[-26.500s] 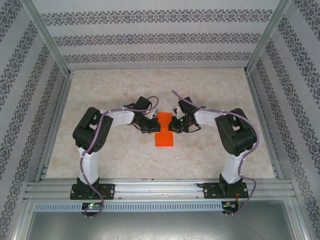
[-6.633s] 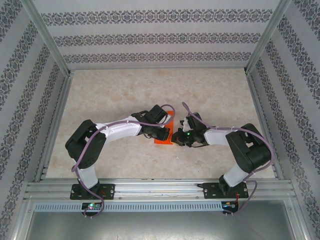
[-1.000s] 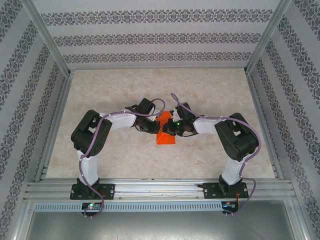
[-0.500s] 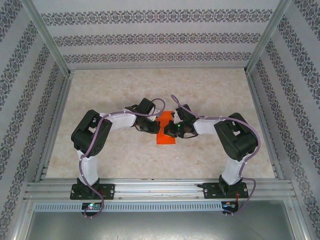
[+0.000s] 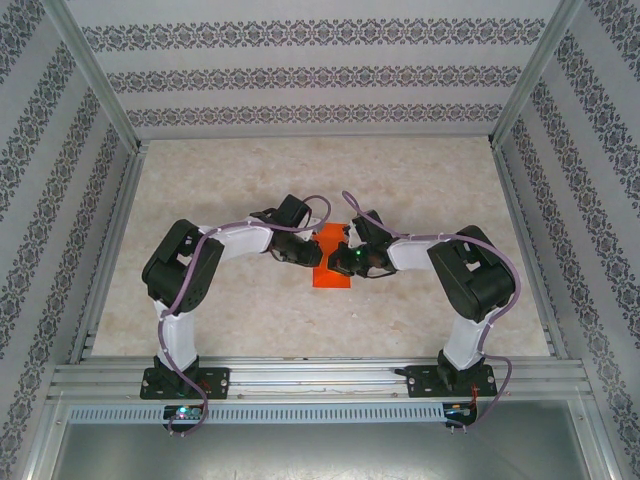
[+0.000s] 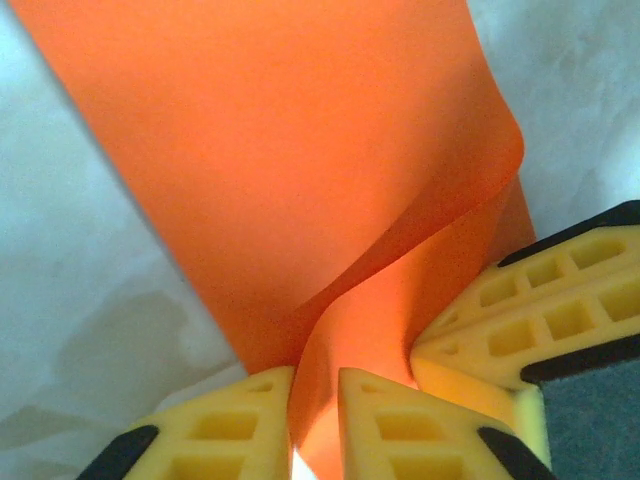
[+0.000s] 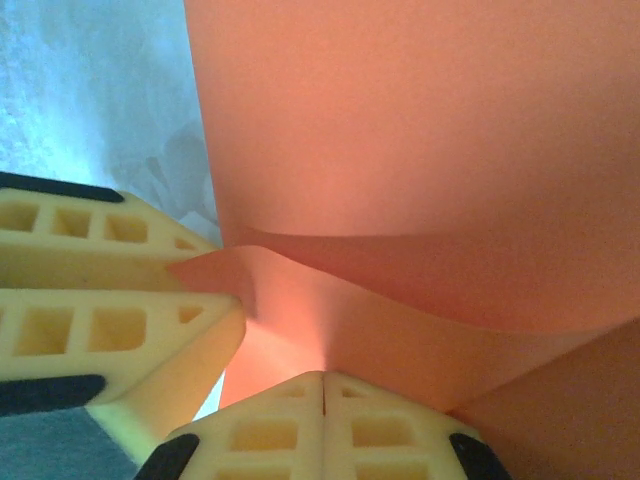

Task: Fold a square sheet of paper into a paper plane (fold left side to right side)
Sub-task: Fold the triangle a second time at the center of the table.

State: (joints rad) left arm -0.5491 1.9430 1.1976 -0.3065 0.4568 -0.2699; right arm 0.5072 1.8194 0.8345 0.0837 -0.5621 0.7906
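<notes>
while the square sheet of paper (image 6: 300, 150) sits mid-fold – right gripper (image 7: 322, 385) closed, left gripper (image 6: 315, 380) pinch unclear – pressing the crease looks next.

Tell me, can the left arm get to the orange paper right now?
Probably yes: the left pincer is right at the orange paper, its fingers slightly apart with a raised fold standing between them. Nothing looks in the way.

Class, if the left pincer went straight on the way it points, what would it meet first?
Most likely the orange sheet: it stands between the left pincer's fingertips, its curled fold directly ahead.
</notes>
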